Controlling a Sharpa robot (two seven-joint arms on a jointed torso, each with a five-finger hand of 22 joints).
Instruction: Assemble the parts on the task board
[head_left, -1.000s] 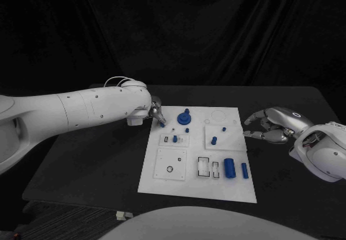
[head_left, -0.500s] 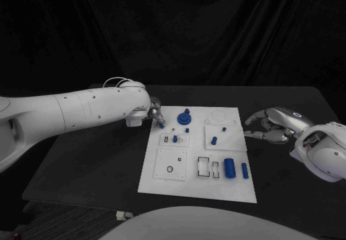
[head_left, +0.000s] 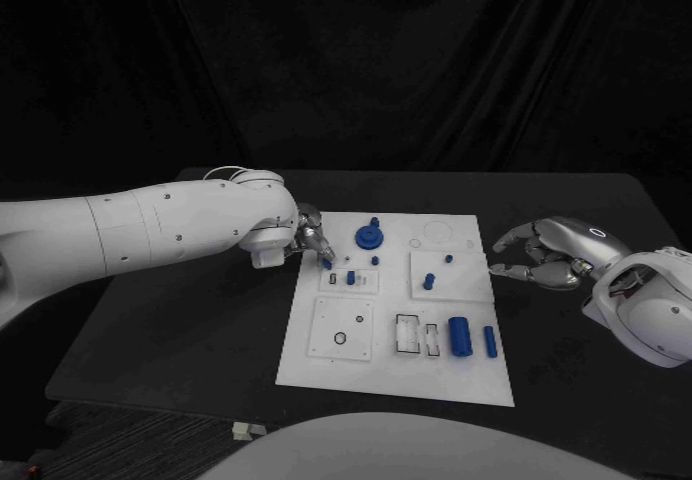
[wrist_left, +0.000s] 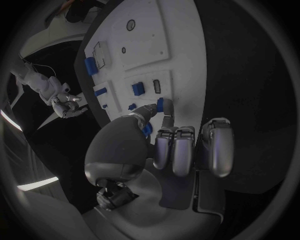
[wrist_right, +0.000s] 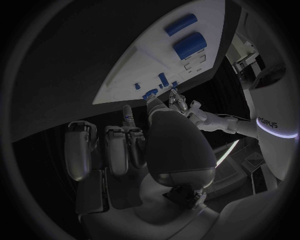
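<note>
1. since a second ago the left hand has moved from the far left corner of the white board toward the small plate with slots, carrying a small blue peg pinched between thumb and a finger
2. this probably means the peg is being lined up for a slot there; it is not yet seated
3. the peg sits at the fingertips, just above the board's left side, beside the small plate with slots; i cannot tell which way its long axis points
4. the right hand hovers off the board's right edge, fingers loosely curled, holding nothing
</note>
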